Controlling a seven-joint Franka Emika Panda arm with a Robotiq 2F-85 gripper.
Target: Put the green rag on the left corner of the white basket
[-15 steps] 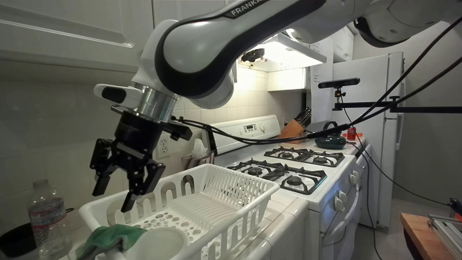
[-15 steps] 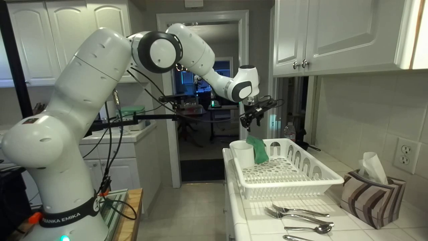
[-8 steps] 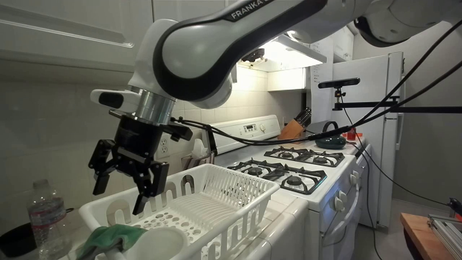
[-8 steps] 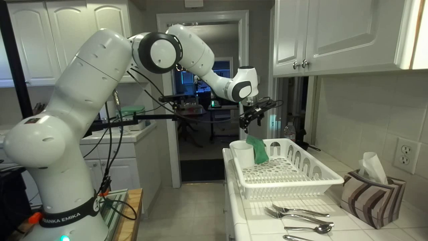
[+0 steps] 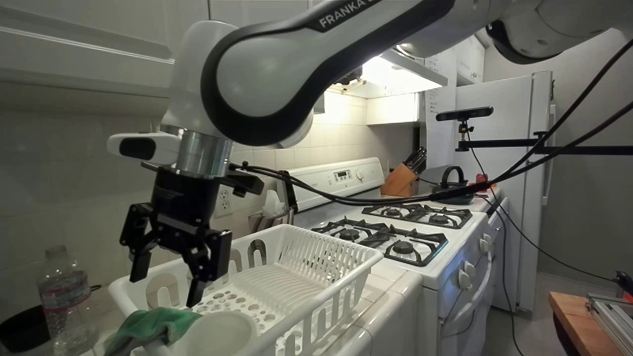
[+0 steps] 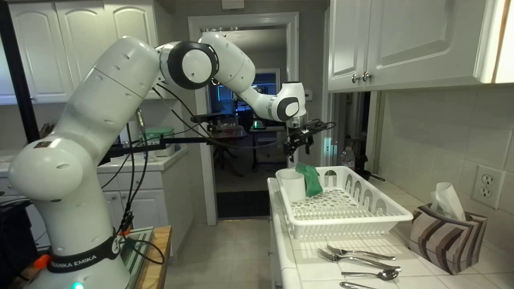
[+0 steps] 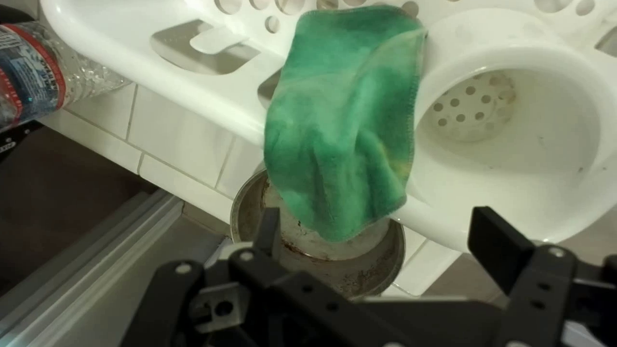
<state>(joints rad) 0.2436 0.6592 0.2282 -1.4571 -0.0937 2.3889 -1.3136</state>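
Observation:
The green rag (image 7: pixel 337 125) hangs over the rim of the white basket (image 7: pixel 144 72), one part inside and one part outside. It also shows in both exterior views (image 5: pixel 153 324) (image 6: pixel 310 180). The white basket stands on the counter in both exterior views (image 5: pixel 316 252) (image 6: pixel 349 220). My gripper (image 7: pixel 378 226) is open and empty, its fingers wide apart. In the exterior views the gripper (image 5: pixel 167 283) (image 6: pixel 299 154) points down above the basket's end, over the rag and apart from it. In the wrist view the rag's lower end lies between and ahead of the fingertips.
A white cup-shaped holder (image 7: pixel 511 106) with a perforated bottom stands in the basket right beside the rag. A metal pan (image 7: pixel 347 270) lies under the rag's hanging end. A plastic bottle (image 5: pixel 64 291) stands by the wall. Cutlery (image 6: pixel 361 259) and a tissue box (image 6: pixel 449 237) lie beyond the basket.
My gripper has come down toward the rag, still open. The rag and the basket have not moved.

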